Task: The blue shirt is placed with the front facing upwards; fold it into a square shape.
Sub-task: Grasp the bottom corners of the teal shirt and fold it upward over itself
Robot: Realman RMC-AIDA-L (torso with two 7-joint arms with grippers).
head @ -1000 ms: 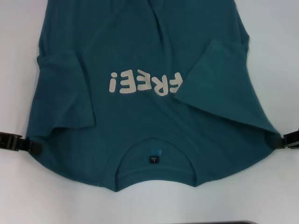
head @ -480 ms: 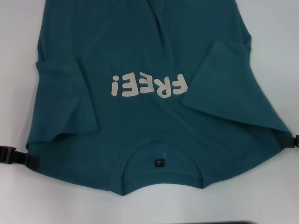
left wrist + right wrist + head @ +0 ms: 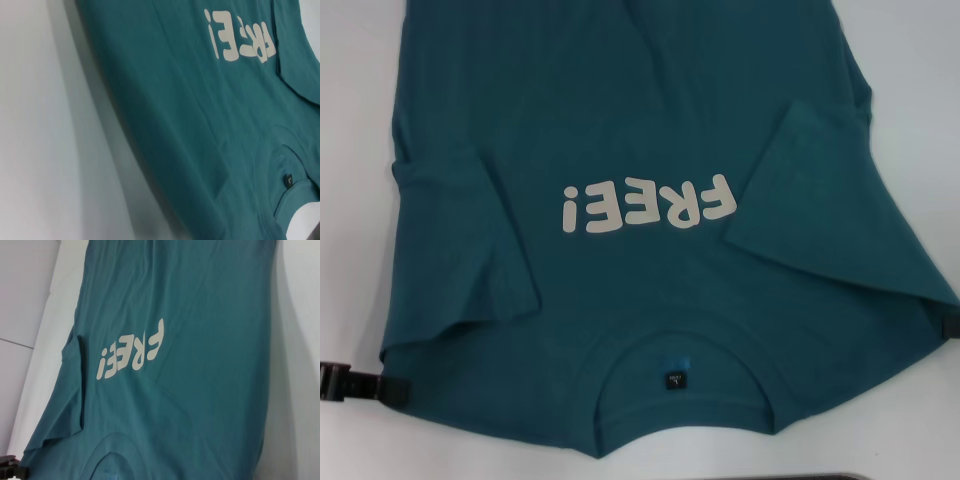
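The blue shirt [image 3: 620, 120] lies front up on the white table, its white "FREE!" lettering [image 3: 645, 205] upside down to me and the collar with its dark label [image 3: 673, 380] nearest me. Both short sleeves are folded inward over the body. My left gripper [image 3: 388, 388] holds the left shoulder corner and my right gripper [image 3: 948, 328] holds the right one, mostly cut off by the picture's edge. The left wrist view shows the shirt [image 3: 200, 115] stretched above its shadow. In the right wrist view the shirt [image 3: 190, 390] slopes, with the left gripper [image 3: 11, 467] far off.
Bare white table [image 3: 360, 150] lies on both sides of the shirt and in front of the collar. A dark strip [image 3: 840, 477] runs along the near edge. A seam in the surface [image 3: 20, 342] shows beyond the shirt.
Both grippers have moved nearer to me, dragging the shoulders along. The lettering, collar and folded sleeves have shifted toward me and slightly right; the right gripper is almost out of frame.
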